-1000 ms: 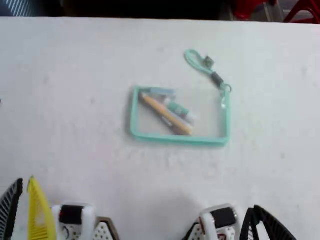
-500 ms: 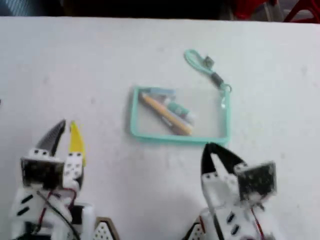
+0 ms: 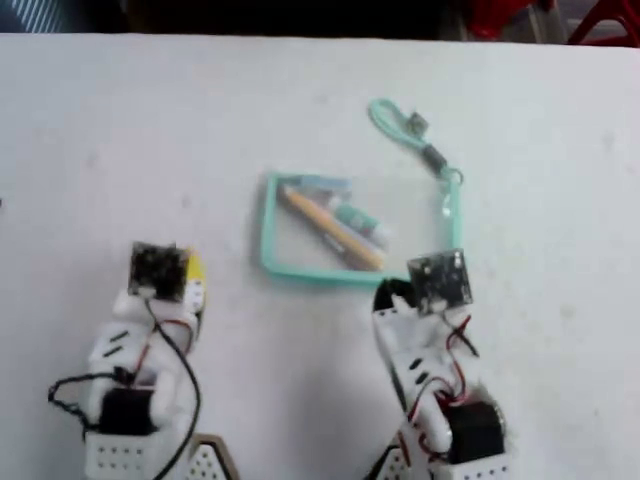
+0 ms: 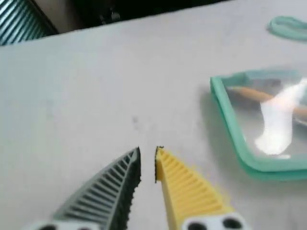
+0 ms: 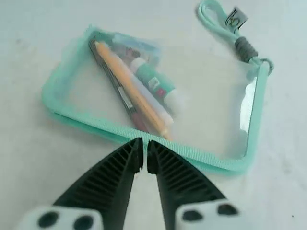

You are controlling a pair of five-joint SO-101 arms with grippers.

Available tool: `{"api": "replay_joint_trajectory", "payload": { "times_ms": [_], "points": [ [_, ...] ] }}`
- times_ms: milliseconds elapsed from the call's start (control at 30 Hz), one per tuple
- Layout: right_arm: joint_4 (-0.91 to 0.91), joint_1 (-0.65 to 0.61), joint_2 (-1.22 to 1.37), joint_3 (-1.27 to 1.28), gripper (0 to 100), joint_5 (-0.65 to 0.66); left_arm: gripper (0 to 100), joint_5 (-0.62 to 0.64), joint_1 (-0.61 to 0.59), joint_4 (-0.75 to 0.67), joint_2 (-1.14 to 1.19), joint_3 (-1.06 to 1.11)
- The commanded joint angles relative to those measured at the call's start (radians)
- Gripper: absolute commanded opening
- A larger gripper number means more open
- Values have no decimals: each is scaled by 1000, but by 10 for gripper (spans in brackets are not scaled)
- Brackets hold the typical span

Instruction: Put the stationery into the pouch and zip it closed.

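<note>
On a white table (image 3: 150, 130), the left gripper (image 4: 147, 158) sits to the left of the pouch, its grey and yellow fingers nearly together. At centre lies a clear, teal-edged pouch (image 3: 268, 225) with a pencil (image 3: 330, 232) and a glue stick (image 3: 360, 222) inside. The right gripper (image 5: 145, 146), black fingers together, points at the pouch's near edge.

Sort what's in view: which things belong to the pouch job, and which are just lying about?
Job: clear plastic pouch with teal trim; orange pencil, teal-and-white tube, dark pen inside it; teal cord strap.
Not job: red furniture beyond the white table.
</note>
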Motion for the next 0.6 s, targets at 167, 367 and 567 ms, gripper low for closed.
{"api": "replay_joint_trajectory", "payload": {
  "times_ms": [167,367,567],
  "points": [
    [-248,5,-1,215,21,2,87,11,64,-69,-10,9],
    [-185,4,5,215,21,2,87,6,134,120,-8,9],
    [42,4,5,215,21,3,87,8,136,222,-8,9]
  ]
}}
